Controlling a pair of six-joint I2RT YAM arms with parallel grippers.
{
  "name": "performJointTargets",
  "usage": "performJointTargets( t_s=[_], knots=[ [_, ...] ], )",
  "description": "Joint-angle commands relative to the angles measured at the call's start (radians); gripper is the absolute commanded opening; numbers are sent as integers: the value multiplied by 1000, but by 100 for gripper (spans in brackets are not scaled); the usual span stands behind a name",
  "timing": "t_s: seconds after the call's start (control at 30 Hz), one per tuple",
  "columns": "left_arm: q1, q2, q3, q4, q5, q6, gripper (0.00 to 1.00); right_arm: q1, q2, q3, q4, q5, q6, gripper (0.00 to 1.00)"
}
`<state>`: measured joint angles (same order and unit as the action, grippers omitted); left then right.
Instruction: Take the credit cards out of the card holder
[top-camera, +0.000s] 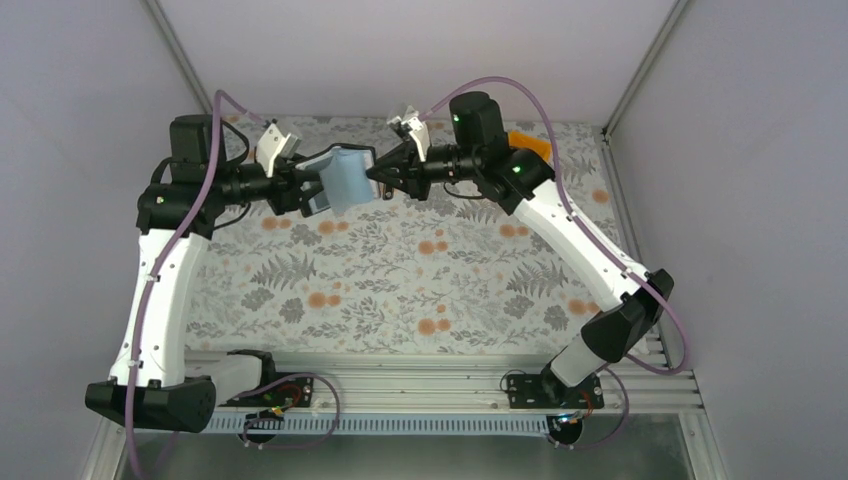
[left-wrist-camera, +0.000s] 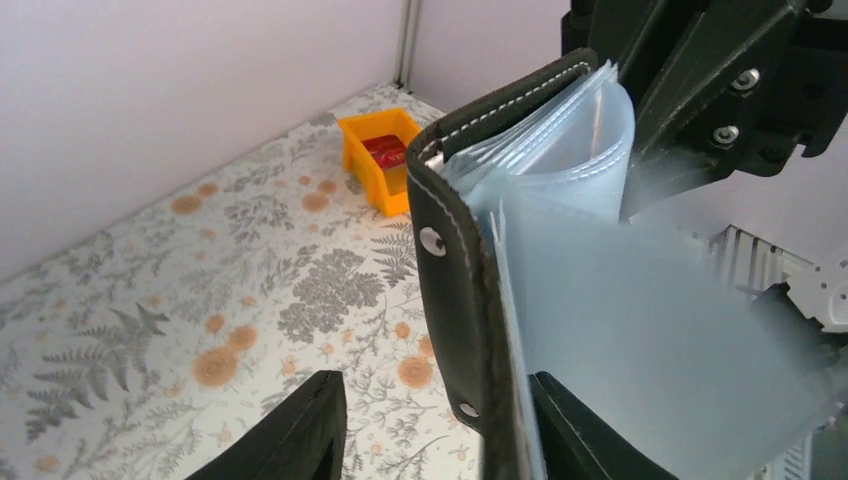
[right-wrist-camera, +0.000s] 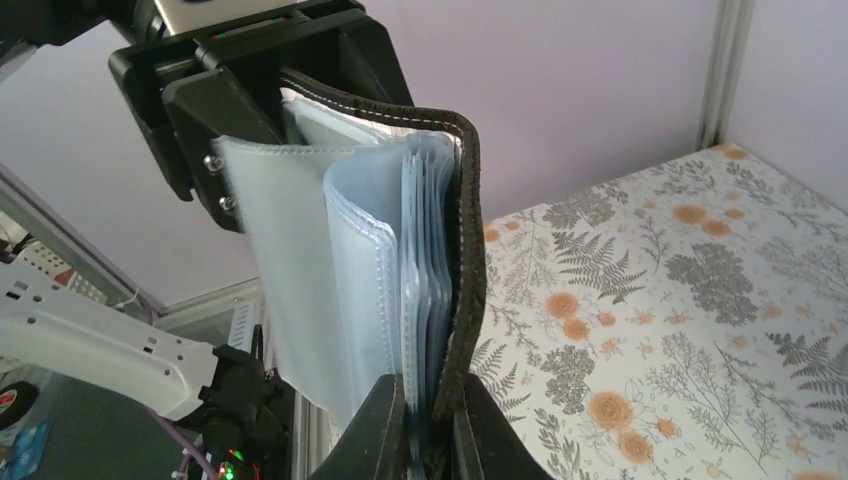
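Observation:
The card holder (top-camera: 345, 178) is held up in the air between both arms, a black folding wallet with pale blue clear sleeves (left-wrist-camera: 620, 330) fanned out. My right gripper (right-wrist-camera: 432, 390) is shut on its black cover (right-wrist-camera: 465, 260) and several sleeves; in the top view that gripper (top-camera: 384, 174) is at the holder's right edge. My left gripper (left-wrist-camera: 435, 382) is open around the opposite cover (left-wrist-camera: 450, 280). The cover rests against the right finger (left-wrist-camera: 580, 435), and a gap separates it from the left finger (left-wrist-camera: 300, 430). The credit cards are hidden; none shows in the sleeves.
An orange bin (left-wrist-camera: 380, 160) with a red card (left-wrist-camera: 386, 150) in it sits at the far right corner of the floral table (top-camera: 400, 280), behind the right arm (top-camera: 530, 143). Grey walls close in the back and sides.

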<state>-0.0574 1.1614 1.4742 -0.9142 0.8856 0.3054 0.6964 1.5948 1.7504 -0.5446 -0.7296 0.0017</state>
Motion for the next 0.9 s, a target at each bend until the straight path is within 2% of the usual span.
performJointTargets(
  t_s=[0.0, 0.23, 0.37, 0.47, 0.53, 0.57, 0.6, 0.67, 0.73, 0.8, 0.83, 0.87],
  knots=[
    [10, 0, 36, -11, 56, 31, 42, -5, -40, -1, 9, -92, -52, 4],
    [15, -15, 29, -55, 117, 73, 29, -52, -35, -4, 4, -123, -60, 4],
    [16, -11, 17, -43, 136, 66, 6, -58, -23, -5, 26, -148, -43, 7],
    [16, -3, 2, -15, 91, 27, 2, -56, 2, 11, 60, -123, 4, 42],
    [16, -3, -14, 31, -54, -36, 2, -56, 7, 7, 71, -48, 18, 70],
    [16, -2, -19, 48, -153, -56, 2, -57, 6, 2, 73, 8, 23, 87],
    [15, -1, -25, 59, -262, -63, 2, -56, 5, -5, 70, 70, 31, 98],
    [12, 12, -41, 77, -512, -47, 2, -52, 10, -5, 63, 242, 59, 100],
    [-23, 47, -42, 80, -818, 61, 2, -37, 15, -7, 72, 334, 89, 100],
    [-95, 83, -59, 120, -1159, 187, 2, -5, 21, -12, 100, 351, 97, 100],
    [-126, 94, -69, 143, -1276, 231, 2, 14, 25, -12, 116, 340, 95, 100],
    [-131, 100, -60, 147, -1323, 243, 2, 35, 32, -10, 136, 299, 91, 100]
  ],
)
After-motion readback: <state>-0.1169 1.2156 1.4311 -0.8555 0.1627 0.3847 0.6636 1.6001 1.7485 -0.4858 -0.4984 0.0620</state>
